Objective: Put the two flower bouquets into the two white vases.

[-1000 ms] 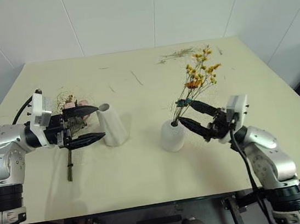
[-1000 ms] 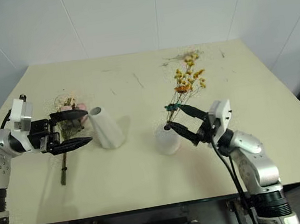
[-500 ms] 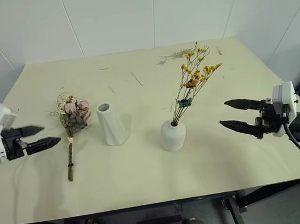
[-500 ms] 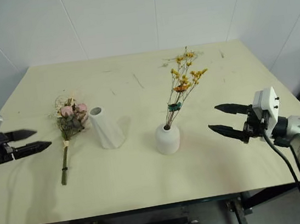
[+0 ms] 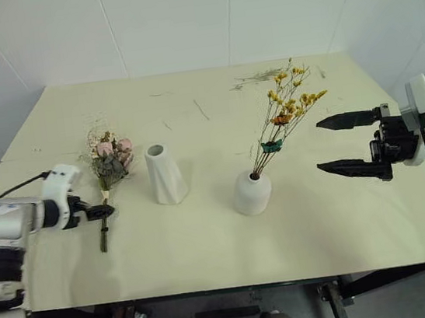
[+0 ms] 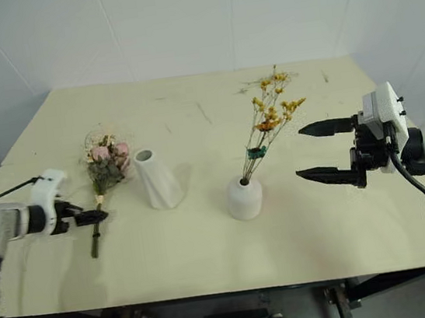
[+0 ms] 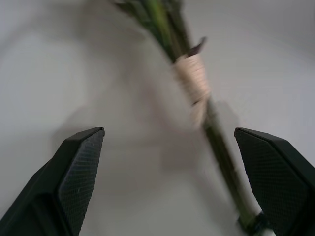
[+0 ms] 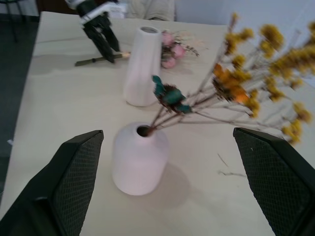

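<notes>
**Layout around the tall vase**

Tall vase point(image 5: 165, 174) stands on the table point(image 5: 208, 246). Rose bouquet point(image 5: 107, 173) lies flat just left of it, stems toward the near edge. Short vase point(image 5: 251, 193) stands right of it, slightly nearer, with the yellow spray point(image 5: 285, 114) in its mouth, leaning right and back.

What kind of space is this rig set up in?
Likely a lab or test room: a bare pale table, plain white panelled walls, and staged props, two white vases and bouquets.
</notes>
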You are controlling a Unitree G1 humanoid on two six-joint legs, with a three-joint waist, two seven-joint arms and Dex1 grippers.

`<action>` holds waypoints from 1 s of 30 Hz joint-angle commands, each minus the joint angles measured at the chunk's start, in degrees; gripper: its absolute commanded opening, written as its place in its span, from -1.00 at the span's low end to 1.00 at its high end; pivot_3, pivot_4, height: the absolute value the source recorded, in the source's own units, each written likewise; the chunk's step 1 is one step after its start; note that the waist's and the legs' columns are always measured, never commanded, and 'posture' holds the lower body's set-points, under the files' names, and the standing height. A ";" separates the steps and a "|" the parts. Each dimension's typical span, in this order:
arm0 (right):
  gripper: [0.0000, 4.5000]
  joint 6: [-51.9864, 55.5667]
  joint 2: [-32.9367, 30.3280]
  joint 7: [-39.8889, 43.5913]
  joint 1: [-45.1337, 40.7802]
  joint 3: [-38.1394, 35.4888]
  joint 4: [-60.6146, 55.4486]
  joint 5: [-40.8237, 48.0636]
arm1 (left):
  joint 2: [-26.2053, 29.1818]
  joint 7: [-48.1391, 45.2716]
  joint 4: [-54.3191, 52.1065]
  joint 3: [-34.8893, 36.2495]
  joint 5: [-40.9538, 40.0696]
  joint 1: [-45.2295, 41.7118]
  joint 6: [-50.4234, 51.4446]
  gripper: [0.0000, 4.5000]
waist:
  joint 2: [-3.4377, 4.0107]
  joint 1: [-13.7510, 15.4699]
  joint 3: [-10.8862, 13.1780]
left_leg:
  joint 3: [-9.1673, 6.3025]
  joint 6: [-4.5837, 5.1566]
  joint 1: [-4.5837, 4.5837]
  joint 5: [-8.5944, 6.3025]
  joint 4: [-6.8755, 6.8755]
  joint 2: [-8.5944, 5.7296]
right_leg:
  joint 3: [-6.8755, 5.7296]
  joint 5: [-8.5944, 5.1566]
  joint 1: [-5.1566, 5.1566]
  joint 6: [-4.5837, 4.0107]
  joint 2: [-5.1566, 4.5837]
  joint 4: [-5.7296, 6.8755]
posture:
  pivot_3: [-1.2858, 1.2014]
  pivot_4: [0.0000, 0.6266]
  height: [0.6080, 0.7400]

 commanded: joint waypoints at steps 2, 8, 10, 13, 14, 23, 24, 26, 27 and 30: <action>0.99 -0.26 -1.70 0.44 1.85 -3.62 -1.84 0.99 | -2.31 -0.93 1.79 -2.15 1.52 -4.48 0.88 1.00 | -0.01 0.51 0.00 | 0.00 0.00 0.00 0.00 0.03 -0.01 | 0.00 0.00 0.01 0.01 0.00 0.00 | 0.03 -0.52 1.00; 0.99 -1.52 -1.53 -0.40 5.35 -5.66 -3.19 0.35 | -4.35 -1.36 6.83 -5.59 4.28 -9.44 1.02 1.00 | 0.00 0.84 0.00 | 0.00 0.00 -0.02 0.00 0.07 -0.02 | 0.01 0.03 0.02 0.05 0.00 -0.01 | 0.03 -0.52 1.00; 0.99 -1.55 -1.29 -0.78 5.89 -5.97 -3.86 0.46 | -5.74 -1.25 9.72 -6.66 5.33 -11.27 1.36 1.00 | 0.00 0.83 0.00 | 0.01 0.00 -0.01 0.00 0.08 -0.02 | 0.01 0.03 0.02 0.05 0.00 0.01 | 0.03 -0.52 1.00; 1.00 -1.64 -0.83 -1.25 6.23 -6.04 -4.64 0.72 | -7.16 -1.21 13.80 -8.34 7.90 -12.97 -0.22 0.92 | 0.01 0.83 -0.01 | 0.00 -0.02 0.02 0.02 0.11 -0.03 | 0.00 0.03 0.03 0.05 0.00 0.06 | 0.03 -0.52 1.00; 1.00 -1.66 -0.72 -1.36 6.24 -5.99 -4.83 0.79 | -7.39 -1.64 14.98 -8.95 8.67 -13.44 -1.02 0.84 | 0.02 0.82 -0.01 | 0.00 -0.04 0.05 0.03 0.11 -0.03 | 0.00 0.03 0.05 0.05 0.00 0.06 | 0.03 -0.52 1.00; 1.00 -0.84 -0.94 -1.22 8.05 -6.69 -8.17 2.92 | -7.95 -4.32 19.20 -9.43 11.49 -16.01 -2.57 -0.31 | 0.02 0.84 -0.01 | 0.00 -0.07 0.05 0.06 0.10 -0.03 | 0.01 0.04 0.11 0.06 0.00 -0.04 | 0.03 -0.52 1.00; 1.00 -0.91 -0.87 -1.43 8.06 -6.66 -8.44 3.02 | -7.70 -4.75 18.86 -9.37 11.54 -15.75 -2.08 -0.43 | 0.02 0.85 -0.01 | 0.00 -0.05 0.05 0.05 0.10 -0.03 | 0.01 0.04 0.11 0.08 0.00 -0.02 | 0.03 -0.52 1.00; 1.00 -0.89 -0.76 -1.69 7.83 -6.59 -8.82 3.38 | -7.09 -5.22 18.10 -8.95 11.44 -15.01 -1.49 -0.71 | 0.02 0.85 -0.01 | 0.00 -0.03 0.03 0.02 0.10 -0.04 | 0.01 0.05 0.11 0.09 -0.01 -0.03 | 0.03 -0.52 1.00; 1.00 -0.99 -0.75 -1.70 7.74 -6.54 -8.86 3.45 | -6.88 -5.40 17.79 -8.86 11.45 -14.73 -1.36 -0.84 | 0.01 0.86 -0.01 | 0.00 -0.02 0.03 0.01 0.10 -0.04 | 0.01 0.05 0.11 0.09 -0.01 -0.04 | 0.03 -0.52 1.00; 1.00 -0.18 -0.91 -2.21 6.76 -6.22 -9.73 4.46 | -6.10 -5.59 16.89 -8.17 11.35 -13.70 -0.64 -0.95 | 0.02 0.84 -0.01 | 0.00 -0.01 0.01 -0.01 0.10 -0.04 | 0.01 0.05 0.11 0.09 -0.01 -0.06 | 0.03 -0.52 1.00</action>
